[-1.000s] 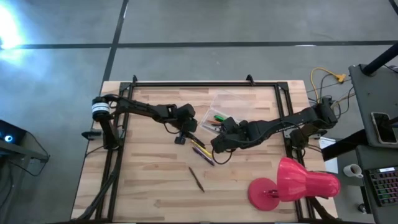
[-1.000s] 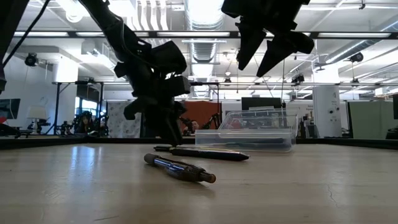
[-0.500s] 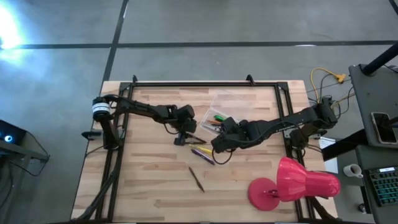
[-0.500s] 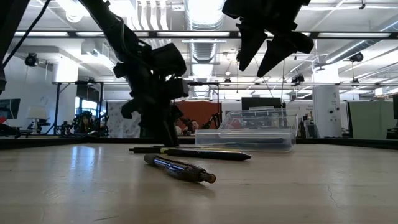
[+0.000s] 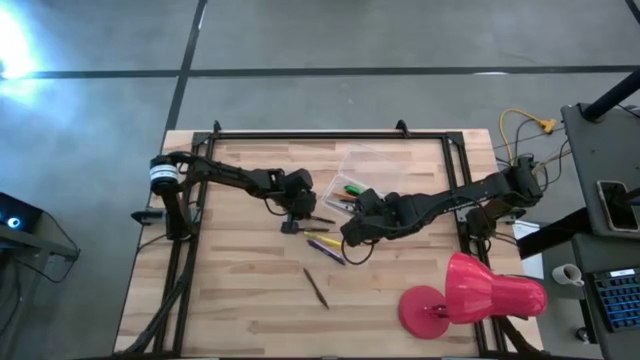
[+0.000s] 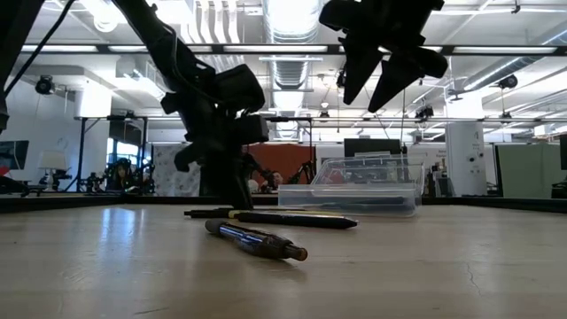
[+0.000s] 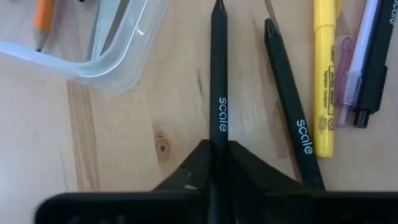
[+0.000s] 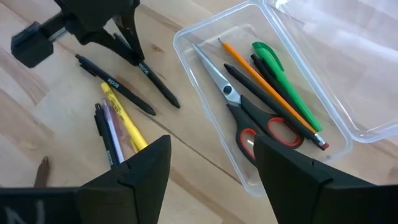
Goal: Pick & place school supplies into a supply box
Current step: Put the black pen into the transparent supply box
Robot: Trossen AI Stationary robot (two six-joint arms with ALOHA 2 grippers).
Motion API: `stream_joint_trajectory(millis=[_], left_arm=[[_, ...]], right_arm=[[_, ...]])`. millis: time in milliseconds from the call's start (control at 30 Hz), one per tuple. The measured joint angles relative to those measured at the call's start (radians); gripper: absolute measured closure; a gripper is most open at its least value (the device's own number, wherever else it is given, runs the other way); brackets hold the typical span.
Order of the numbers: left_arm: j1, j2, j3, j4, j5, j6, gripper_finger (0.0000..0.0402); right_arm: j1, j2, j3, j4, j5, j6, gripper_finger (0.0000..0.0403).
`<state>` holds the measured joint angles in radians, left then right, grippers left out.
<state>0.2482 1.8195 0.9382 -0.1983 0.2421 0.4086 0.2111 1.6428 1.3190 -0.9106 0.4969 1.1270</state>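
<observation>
On the wooden surface (image 5: 240,290), the left gripper (image 7: 219,163) is clamped on a black pen (image 7: 218,87) lying just beside the supply box (image 8: 261,99). The right gripper (image 8: 208,165) hangs above with fingers spread, holding nothing; scissors (image 8: 249,118) and pens already lie in the box.

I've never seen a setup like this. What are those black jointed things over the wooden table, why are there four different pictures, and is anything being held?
They are two robot arms, each ending in a two-finger gripper. One picture looks straight down on the table, one looks level across it, and one camera rides on each wrist.

The left gripper is down at the table, shut on a black pen marked "scale". A second black pen and a yellow highlighter lie beside it.

The right gripper hangs open above the table, holding nothing. Below it, the clear supply box holds red-handled scissors, a green pen and an orange pencil. A pink lamp-shaped object lies near the table's corner.
</observation>
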Motion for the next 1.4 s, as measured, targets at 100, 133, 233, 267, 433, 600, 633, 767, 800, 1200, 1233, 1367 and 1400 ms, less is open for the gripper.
stream_joint_trajectory(millis=[100,133,233,267,433,600,633,767,800,1200,1233,1367,1400], left_arm=[[0.0,-0.004,-0.001,-0.002,0.0,-0.035,0.0387],[0.0,-0.007,-0.001,-0.004,0.0,-0.051,0.0385],[0.001,-0.04,0.004,-0.043,-0.004,-0.076,0.0388],[-0.001,-0.059,0.006,-0.08,-0.004,-0.078,0.039],[-0.01,-0.207,0.029,-0.152,0.063,-0.08,0.0391],[-0.007,-0.308,0.08,-0.092,0.075,-0.066,0.0391],[-0.007,-0.308,0.109,-0.089,0.072,-0.046,0.0391],[-0.007,-0.206,0.263,-0.075,0.069,0.031,0.0391],[-0.007,-0.163,0.306,-0.078,0.069,0.035,0.0391],[0.025,0.397,0.901,-0.524,-0.024,-0.01,0.0372],[0.028,0.422,0.933,-0.562,-0.025,-0.022,0.0372],[0.034,0.444,0.998,-0.695,-0.027,-0.02,0.037],[0.033,0.435,1.001,-0.706,-0.027,-0.021,0.037]], right_arm=[[0.001,0.0,0.0,-0.01,-0.006,-0.013,0.0184],[0.006,-0.004,0.0,-0.02,-0.01,-0.012,0.0184],[0.031,-0.024,0.0,-0.071,0.006,0.023,0.0184],[0.041,-0.035,0.0,-0.096,0.022,0.046,0.0184],[0.08,-0.09,0.0,-0.233,0.132,0.184,0.0184],[0.086,-0.141,0.0,-0.307,0.191,0.256,0.0184],[0.086,-0.144,0.0,-0.311,0.202,0.256,0.0184],[0.085,-0.156,0.0,-0.313,0.226,0.245,0.0184],[0.085,-0.156,0.0,-0.313,0.226,0.247,0.0184],[0.158,-0.166,0.038,-0.348,0.234,0.357,0.0184],[0.167,-0.167,0.039,-0.351,0.235,0.368,0.0184],[0.191,-0.167,0.035,-0.371,0.236,0.407,0.0184],[0.193,-0.167,0.034,-0.371,0.235,0.41,0.0184]])
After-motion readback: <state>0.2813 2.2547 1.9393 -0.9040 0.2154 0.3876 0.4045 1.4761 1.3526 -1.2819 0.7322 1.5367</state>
